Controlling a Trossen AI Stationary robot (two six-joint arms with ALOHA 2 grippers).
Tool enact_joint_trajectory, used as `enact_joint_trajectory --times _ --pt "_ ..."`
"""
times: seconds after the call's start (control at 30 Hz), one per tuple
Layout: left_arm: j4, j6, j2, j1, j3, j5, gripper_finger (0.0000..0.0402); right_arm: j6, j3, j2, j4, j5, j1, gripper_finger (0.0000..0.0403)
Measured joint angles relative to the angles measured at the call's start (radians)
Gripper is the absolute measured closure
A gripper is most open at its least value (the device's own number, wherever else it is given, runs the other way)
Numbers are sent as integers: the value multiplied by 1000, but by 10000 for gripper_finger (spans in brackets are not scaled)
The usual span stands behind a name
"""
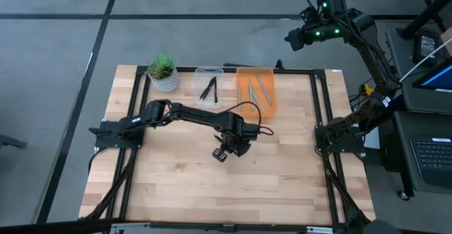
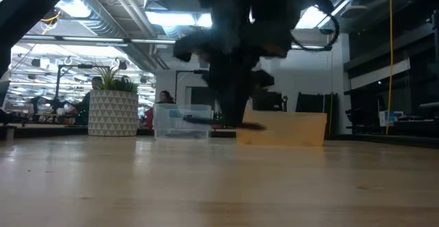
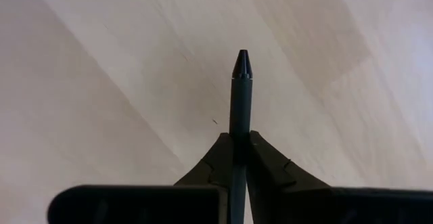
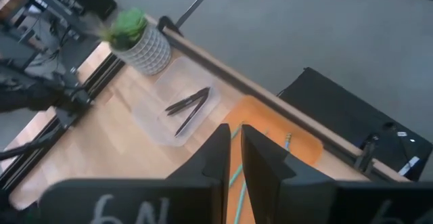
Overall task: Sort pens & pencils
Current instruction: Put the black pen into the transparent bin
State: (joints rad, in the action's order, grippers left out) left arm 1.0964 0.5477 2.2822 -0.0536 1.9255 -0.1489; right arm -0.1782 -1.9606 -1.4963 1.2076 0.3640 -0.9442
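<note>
My left gripper (image 1: 221, 153) hangs over the middle of the wooden table (image 1: 176, 191), pointing down and shut on a black pen (image 3: 241, 95). The pen's cone tip (image 3: 242, 63) sticks out past the fingertips. More black pens (image 4: 189, 105) lie flat in a clear tray (image 1: 208, 75) at the table's far edge. Pale teal pencils (image 1: 258, 92) lie in the orange tray (image 1: 244, 75) beside it. My right gripper (image 4: 233, 158) is raised high beyond the table's far right corner, shut and holding nothing. My left gripper pinches the black pen's barrel (image 3: 239, 130) between its two fingers (image 3: 216, 160), coming from above. The pen runs on past the fingertips, tip end foremost. In the low view the gripper's lower end hangs above the tabletop.
A potted plant (image 1: 163, 73) in a white patterned pot stands at the far left, beside the clear tray. A black frame rail (image 1: 318, 107) runs round the table. Bare wood lies on the near half of the table (image 1: 233, 199).
</note>
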Motion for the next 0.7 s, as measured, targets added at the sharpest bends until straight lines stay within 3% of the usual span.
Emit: enact_joint_trajectory --times 0.5,0.7 --pt "294 -204 -7 29 345 7 388 33 0 0 -23 5 -101 363" --pt "296 -342 -8 94 379 36 388 57 0 0 -22 6 -101 363"
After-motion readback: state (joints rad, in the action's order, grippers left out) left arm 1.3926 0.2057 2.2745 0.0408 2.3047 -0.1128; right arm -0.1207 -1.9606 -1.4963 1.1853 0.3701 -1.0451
